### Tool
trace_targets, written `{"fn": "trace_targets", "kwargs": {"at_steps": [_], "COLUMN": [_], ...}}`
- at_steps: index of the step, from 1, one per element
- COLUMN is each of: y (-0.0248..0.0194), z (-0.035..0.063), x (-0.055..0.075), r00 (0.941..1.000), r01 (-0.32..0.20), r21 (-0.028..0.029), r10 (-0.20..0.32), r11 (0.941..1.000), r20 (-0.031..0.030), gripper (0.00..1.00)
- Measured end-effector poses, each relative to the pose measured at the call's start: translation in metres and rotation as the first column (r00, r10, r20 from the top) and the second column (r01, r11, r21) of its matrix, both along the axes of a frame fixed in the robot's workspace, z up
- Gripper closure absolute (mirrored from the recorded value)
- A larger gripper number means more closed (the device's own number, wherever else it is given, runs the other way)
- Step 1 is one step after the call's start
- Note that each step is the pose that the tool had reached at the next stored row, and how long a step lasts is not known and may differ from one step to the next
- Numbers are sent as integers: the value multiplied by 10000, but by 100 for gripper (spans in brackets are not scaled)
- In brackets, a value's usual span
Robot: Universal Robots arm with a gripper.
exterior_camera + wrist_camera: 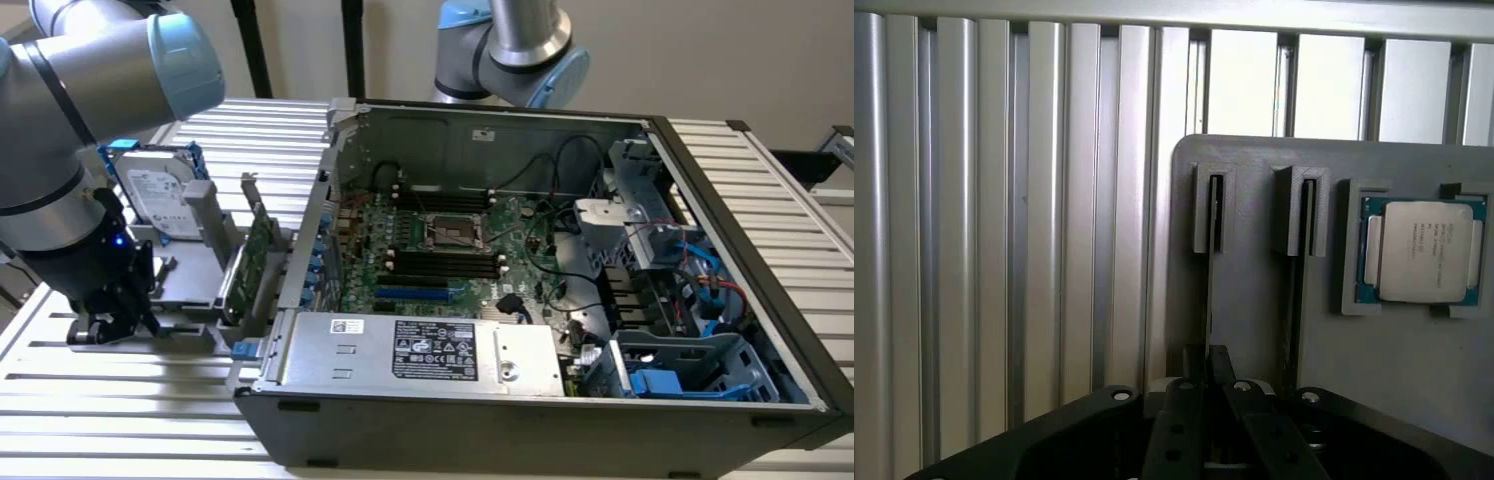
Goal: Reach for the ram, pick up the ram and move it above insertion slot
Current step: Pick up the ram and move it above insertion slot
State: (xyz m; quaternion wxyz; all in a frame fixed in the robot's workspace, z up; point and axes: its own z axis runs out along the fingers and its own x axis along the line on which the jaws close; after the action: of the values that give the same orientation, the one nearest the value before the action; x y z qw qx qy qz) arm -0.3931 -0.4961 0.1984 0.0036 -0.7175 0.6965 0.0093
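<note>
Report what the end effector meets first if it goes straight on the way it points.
The end effector points down at the grey holder; it would likely meet that first, at the narrow slot under its tips. Depth is unclear.

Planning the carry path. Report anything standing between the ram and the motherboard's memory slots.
The jaws are shut on the ram in its grey holder. Between it and the memory slots stand the upright expansion card and the case's side wall, both to the exterior view's right of the gripper.

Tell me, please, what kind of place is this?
Probably a robotics lab bench for computer assembly: a robot arm, an open computer case with its motherboard, and a slatted aluminium table.
</note>
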Motion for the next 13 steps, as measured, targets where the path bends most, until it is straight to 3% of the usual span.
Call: {"fn": "trace_targets", "kwargs": {"at_steps": [7,13], "y": [0,0], "z": [14,111], "x": [5,5], "r00": [10000,10000], "r01": [49,60], "r21": [0,0], "r10": [-49,-60], "r11": [10000,10000], "r20": [-1,-3], "gripper": [87,87]}}
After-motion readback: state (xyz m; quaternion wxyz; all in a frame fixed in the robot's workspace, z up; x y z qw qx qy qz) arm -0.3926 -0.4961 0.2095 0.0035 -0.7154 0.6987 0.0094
